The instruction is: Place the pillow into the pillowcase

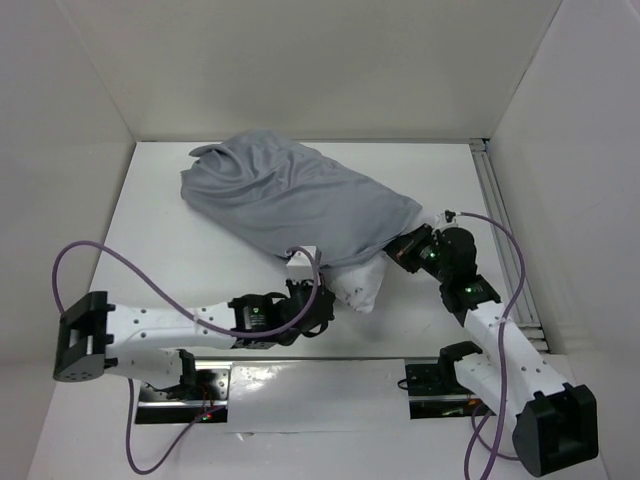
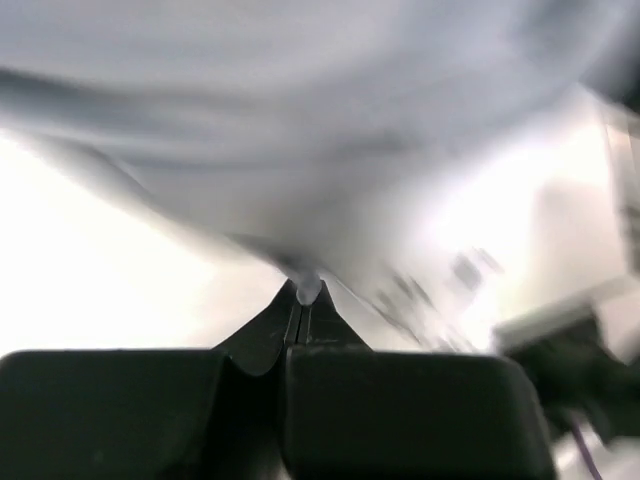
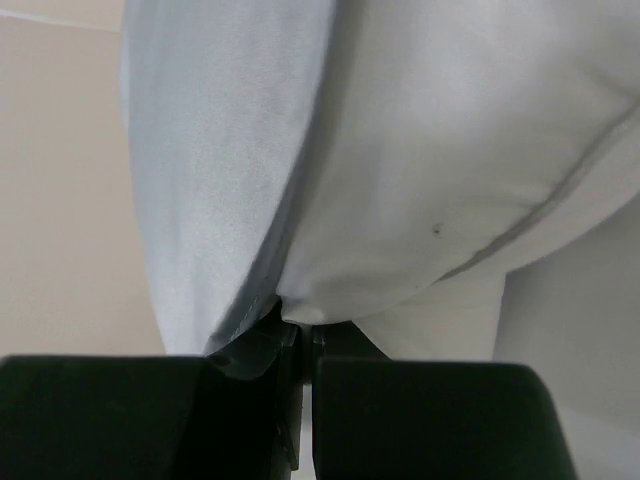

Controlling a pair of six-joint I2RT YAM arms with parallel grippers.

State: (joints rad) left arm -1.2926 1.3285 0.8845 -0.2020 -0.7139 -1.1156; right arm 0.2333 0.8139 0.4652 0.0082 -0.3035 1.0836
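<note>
Lying slantwise from the tabletop's [image 1: 180, 260] far-left corner, the pillowcase [image 1: 290, 195] is clamped at its near mouth by the left hand [image 1: 304, 282] and right hand [image 1: 396, 249], either side of the protruding pillow [image 1: 358, 285].

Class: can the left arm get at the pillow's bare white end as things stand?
Probably yes: the pillow end lies bare beside the left arm, though its jaws are shut on the pillowcase.
</note>
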